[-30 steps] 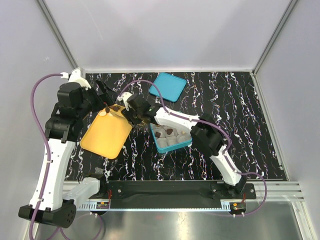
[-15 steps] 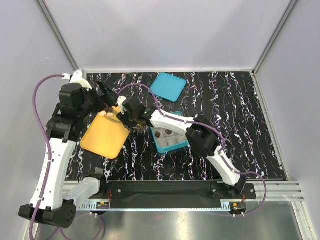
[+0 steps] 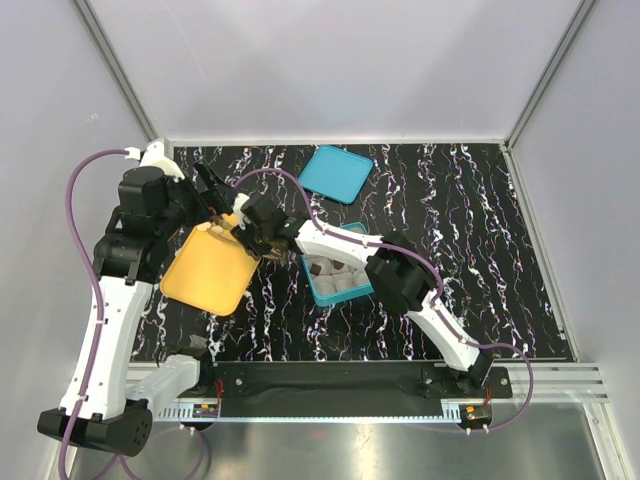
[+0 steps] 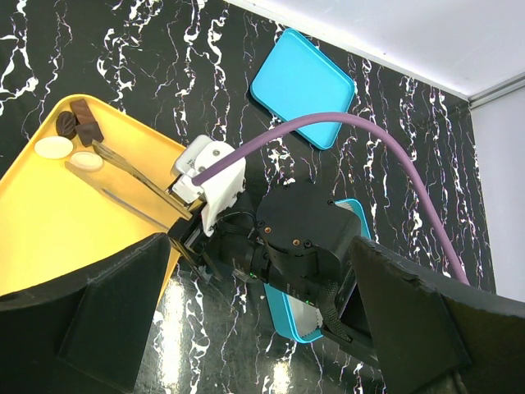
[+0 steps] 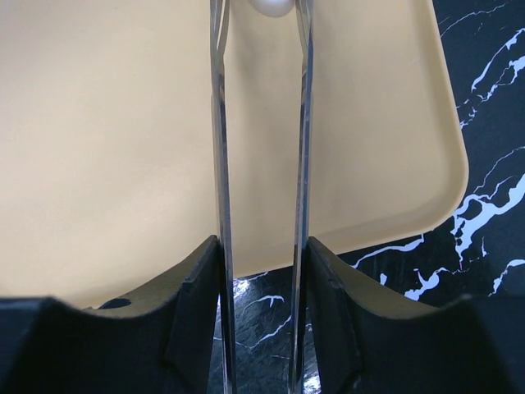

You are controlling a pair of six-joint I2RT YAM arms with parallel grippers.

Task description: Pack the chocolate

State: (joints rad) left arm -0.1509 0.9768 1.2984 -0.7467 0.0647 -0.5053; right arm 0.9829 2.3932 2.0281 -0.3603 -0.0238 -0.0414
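Observation:
Several chocolate pieces lie at the far corner of the yellow tray (image 4: 49,222): dark ones (image 4: 85,130) and pale ones (image 4: 54,147). My right gripper (image 5: 262,246) is shut on metal tweezers (image 5: 220,148), whose open tips straddle a pale piece (image 5: 271,6), also seen in the left wrist view (image 4: 87,160). In the top view the right gripper (image 3: 256,234) is at the tray's right edge. My left gripper (image 4: 258,271) is open and empty, above the tray's far corner (image 3: 205,186). The blue box (image 3: 352,292) holds paper cups, some with dark pieces.
The blue lid (image 3: 335,172) lies flat at the back of the black marbled table (image 3: 470,230). The right arm stretches across the box toward the tray. Grey walls enclose the table on three sides.
My right arm has reached further left, carrying the tweezers over the tray to the chocolates at its far corner. The left arm has barely moved.

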